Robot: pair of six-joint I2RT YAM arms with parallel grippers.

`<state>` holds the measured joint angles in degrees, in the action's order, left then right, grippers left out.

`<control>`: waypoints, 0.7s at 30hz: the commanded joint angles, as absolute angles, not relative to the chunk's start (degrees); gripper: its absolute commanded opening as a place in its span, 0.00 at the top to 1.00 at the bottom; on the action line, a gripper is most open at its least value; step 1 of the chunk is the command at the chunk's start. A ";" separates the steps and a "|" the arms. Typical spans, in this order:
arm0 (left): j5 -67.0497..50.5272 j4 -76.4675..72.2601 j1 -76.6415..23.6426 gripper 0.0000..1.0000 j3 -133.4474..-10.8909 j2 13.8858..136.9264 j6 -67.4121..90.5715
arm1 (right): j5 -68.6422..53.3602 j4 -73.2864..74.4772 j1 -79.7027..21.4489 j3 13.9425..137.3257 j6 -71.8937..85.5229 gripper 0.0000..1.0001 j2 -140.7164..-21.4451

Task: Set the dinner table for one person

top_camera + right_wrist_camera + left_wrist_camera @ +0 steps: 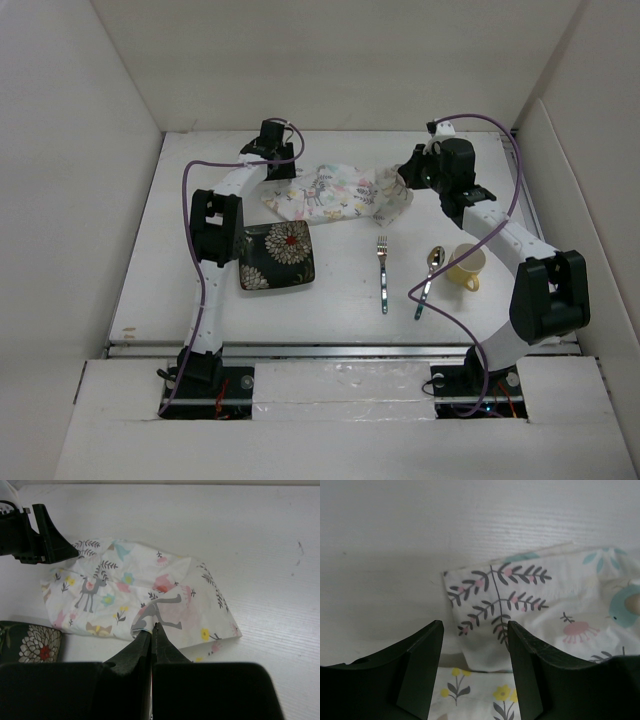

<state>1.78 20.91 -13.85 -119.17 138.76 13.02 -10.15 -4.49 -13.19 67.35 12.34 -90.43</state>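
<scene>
A crumpled white patterned cloth placemat [335,192] lies at the back middle of the white dinner table [340,300]. My right gripper [398,190] is shut on the cloth's right edge [165,587], with a fold pinched between the fingertips [151,627] and lifted a little. My left gripper [272,150] is open over the cloth's left corner [495,590]; its fingers [427,650] straddle the cloth without closing on it. It also shows in the right wrist view [35,535].
A dark square floral plate [276,256] lies at front left, close to the left arm. A fork [383,272], a spoon [430,275] and a yellow cup [466,265] lie at front right. White walls enclose the table.
</scene>
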 commanded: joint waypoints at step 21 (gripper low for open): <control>-6.77 13.71 -12.13 0.33 -90.71 116.98 17.84 | -15.91 -13.01 -10.20 59.77 13.80 1.00 -84.46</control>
